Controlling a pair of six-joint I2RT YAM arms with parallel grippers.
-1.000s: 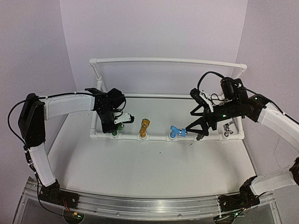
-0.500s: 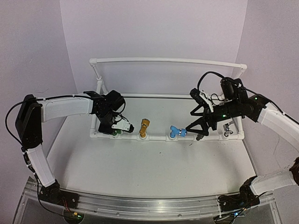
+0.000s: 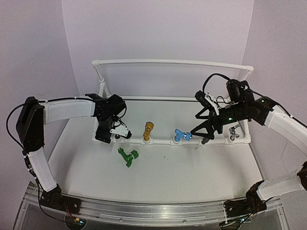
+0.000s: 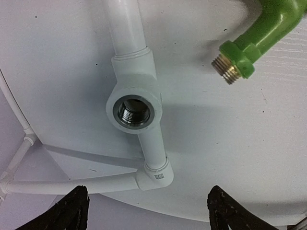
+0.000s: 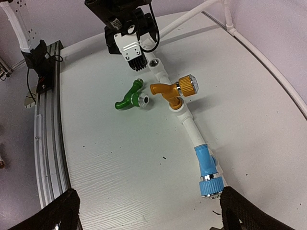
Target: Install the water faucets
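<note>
Hovering over the tabletop (image 4: 216, 143), my left hand (image 4: 148, 213) has its fingers spread wide with nothing between them. Just ahead of the fingertips sits a threaded socket (image 4: 134, 111) in the white pipe frame (image 4: 125, 28), its mouth turned up toward my wrist. Farther off to one side, the green faucet (image 4: 263, 26) lies loose on the tabletop, its brass thread pointing toward the pipe but apart from it. My right hand (image 5: 153, 211) is spread wide too and grips nothing. Nearest to it the blue faucet (image 5: 207, 172) sits in the pipe, and beyond that the golden-orange faucet (image 5: 172, 88) sits in the next fitting. From above, the dark grey faucet (image 3: 205, 140) shows right under my right fingers, though I cannot tell whether they touch it. The silver faucet (image 3: 232, 132) stands just past it at the frame's end.
</note>
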